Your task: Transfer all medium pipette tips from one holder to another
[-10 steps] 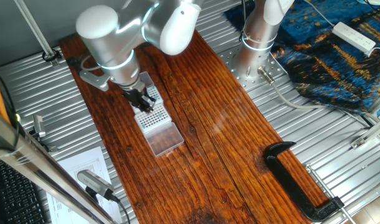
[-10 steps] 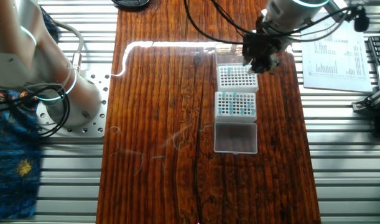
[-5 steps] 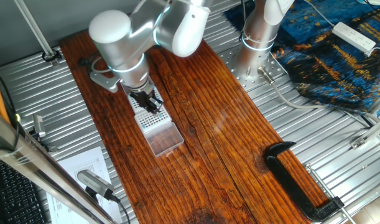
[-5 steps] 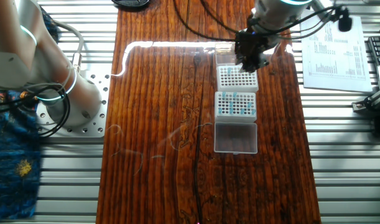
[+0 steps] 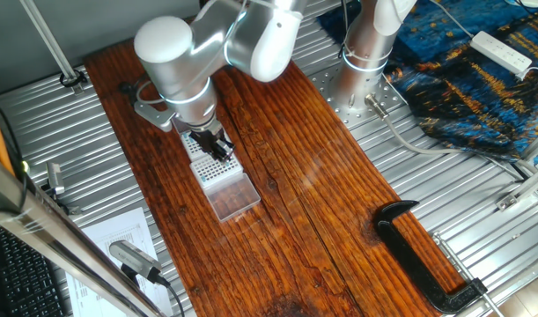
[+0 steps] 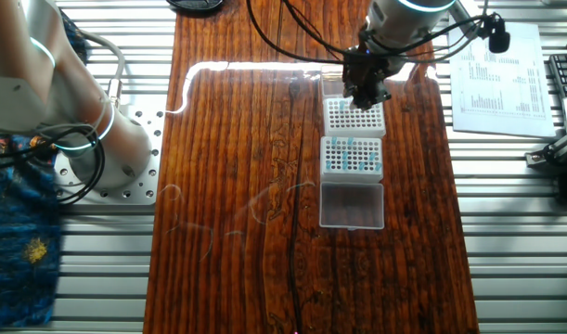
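Two white holders lie end to end on the wooden table. The nearer holder (image 6: 352,156) carries the medium pipette tips (image 6: 343,161), seen as small teal dots in part of its grid. The farther holder (image 6: 354,119) shows mostly bare holes. My gripper (image 6: 365,96) hangs low over the top middle of that farther holder, its dark fingers close together. In one fixed view the gripper (image 5: 214,148) covers much of the holders (image 5: 214,164). A tip between the fingers is too small to make out.
A clear plastic lid (image 6: 352,205) lies just below the nearer holder, also seen as the lid (image 5: 232,195). A printed sheet (image 6: 499,79) lies to the right of the table. A black clamp (image 5: 418,255) rests at the table's far corner. The arm's base (image 6: 88,139) stands on the left.
The gripper has slid from the right edge of the farther holder to above its middle. The holders and the lid have not moved.
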Tool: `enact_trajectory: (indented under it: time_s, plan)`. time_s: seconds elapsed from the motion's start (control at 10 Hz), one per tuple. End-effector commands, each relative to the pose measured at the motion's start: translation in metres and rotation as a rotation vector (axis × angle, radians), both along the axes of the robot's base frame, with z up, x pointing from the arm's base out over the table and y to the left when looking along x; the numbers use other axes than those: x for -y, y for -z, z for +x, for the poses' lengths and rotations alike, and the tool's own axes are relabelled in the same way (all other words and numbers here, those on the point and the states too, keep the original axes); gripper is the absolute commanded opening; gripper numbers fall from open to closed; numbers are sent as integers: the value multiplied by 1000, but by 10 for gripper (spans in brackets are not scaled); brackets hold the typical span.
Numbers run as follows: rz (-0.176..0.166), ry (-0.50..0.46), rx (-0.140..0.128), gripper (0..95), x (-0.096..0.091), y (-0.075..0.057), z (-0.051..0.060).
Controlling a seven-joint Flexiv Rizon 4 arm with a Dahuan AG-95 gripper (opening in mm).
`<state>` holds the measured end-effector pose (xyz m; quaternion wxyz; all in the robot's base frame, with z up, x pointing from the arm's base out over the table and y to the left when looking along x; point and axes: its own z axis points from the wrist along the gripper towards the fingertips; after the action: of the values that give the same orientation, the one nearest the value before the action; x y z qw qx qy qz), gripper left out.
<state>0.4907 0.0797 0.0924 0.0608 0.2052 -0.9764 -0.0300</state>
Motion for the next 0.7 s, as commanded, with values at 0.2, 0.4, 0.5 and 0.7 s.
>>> enact_trajectory:
  time_s: [0.2,0.4,0.5,0.7]
  plan:
    - [-2,1,4,190,0,8,-3]
    - [-2,5,5,190,-1,10,-3]
    - [-3,4,5,190,-1,10,-3]
    - [-3,5,5,190,-1,12,-3]
